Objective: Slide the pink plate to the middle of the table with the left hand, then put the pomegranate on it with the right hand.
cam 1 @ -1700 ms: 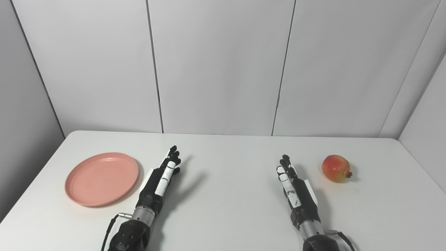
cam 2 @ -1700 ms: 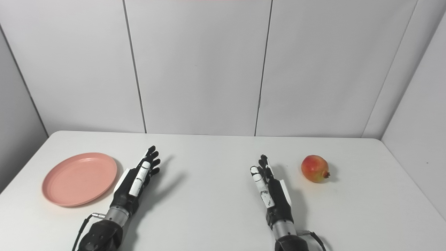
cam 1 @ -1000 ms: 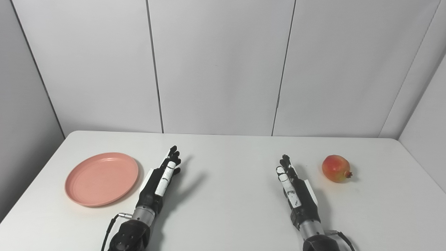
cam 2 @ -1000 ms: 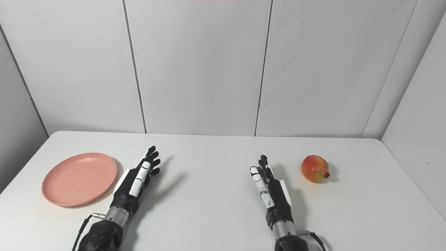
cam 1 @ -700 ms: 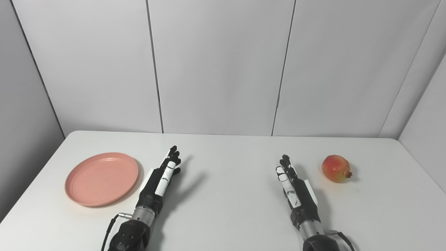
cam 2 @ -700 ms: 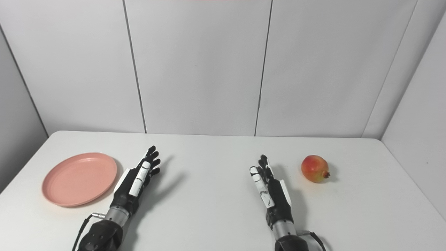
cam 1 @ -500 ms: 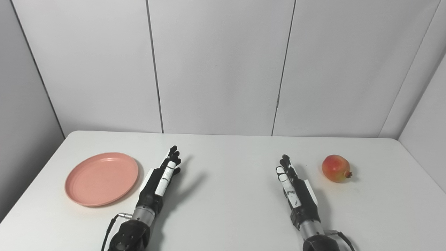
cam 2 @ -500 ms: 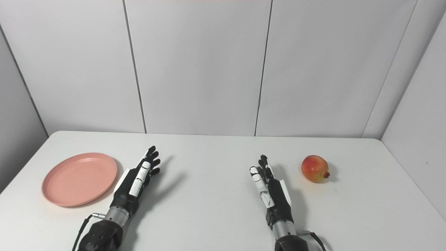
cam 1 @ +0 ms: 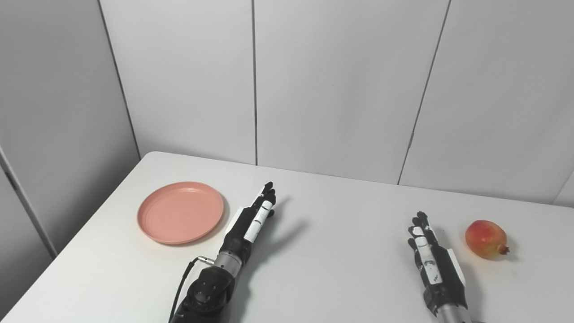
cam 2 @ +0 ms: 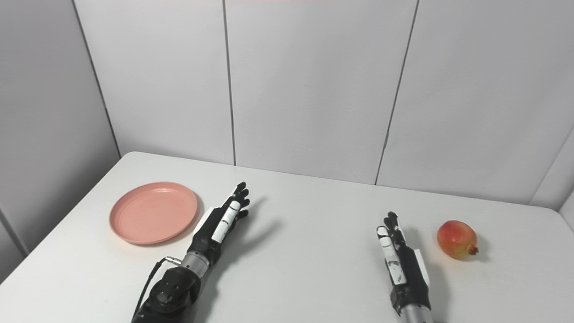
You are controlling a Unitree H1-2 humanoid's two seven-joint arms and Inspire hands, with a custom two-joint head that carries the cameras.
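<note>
Only cam panned left; both robot hands (cam 1: 252,220) (cam 1: 431,262) flat, empty; plate (cam 1: 180,212) unmoved.

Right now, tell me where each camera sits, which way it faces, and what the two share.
Left eye view: on the head, looking down and forward at the table; plate at left, pomegranate at right, both forearms entering from below.
Right eye view: beside it, facing the same way; left hand and right hand both open.
Shared: the same scene, shifted a little sideways.
</note>
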